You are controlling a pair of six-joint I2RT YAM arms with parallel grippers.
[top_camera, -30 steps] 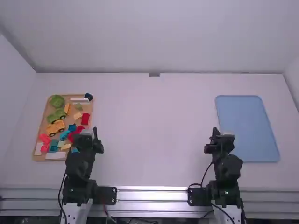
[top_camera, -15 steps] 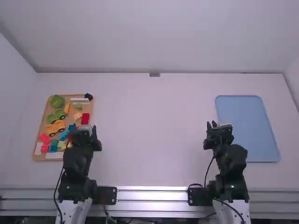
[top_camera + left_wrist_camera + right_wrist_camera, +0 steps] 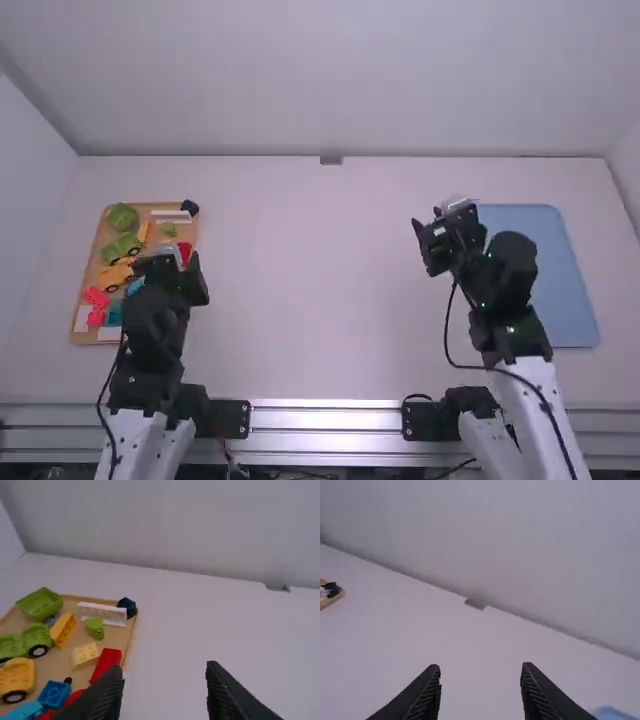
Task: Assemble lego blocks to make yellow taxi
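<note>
White walls (image 3: 320, 80) rise behind and beside one white surface (image 3: 320, 270), and one small grey piece (image 3: 331, 160) sits at the middle of its far edge. Two trays lie on it, one toward each side.

Left is the wooden tray (image 3: 131, 630), which holds the blocks. Three are yellow: a wheeled one (image 3: 19, 675), a slanted one (image 3: 63, 629) and a pale one (image 3: 85, 654); these are the taxi's colour, and they lie apart from one another. Three are green: an open box (image 3: 40, 603) in the far left corner, a wheeled piece (image 3: 30, 640) nearer, and a small piece (image 3: 95, 628) beside the white bar (image 3: 102, 614). One red block (image 3: 106, 664) lies along the right side, with more red (image 3: 73, 698) close to a blue block (image 3: 54, 695) and a light blue piece (image 3: 22, 711). One dark blue piece (image 3: 127, 607) fills the far right corner. Two pink-red pieces (image 3: 96, 297) and one teal block (image 3: 113, 313) lie toward the near left.

Right is the blue tray (image 3: 570, 290), flat, with rounded corners.

Two arms reach up from the near edge. The left gripper (image 3: 168, 256) appears against the wooden tray's near right part, jaws spread. The right gripper (image 3: 441, 218) hangs just left of the blue tray's far left corner, jaws also spread.
</note>
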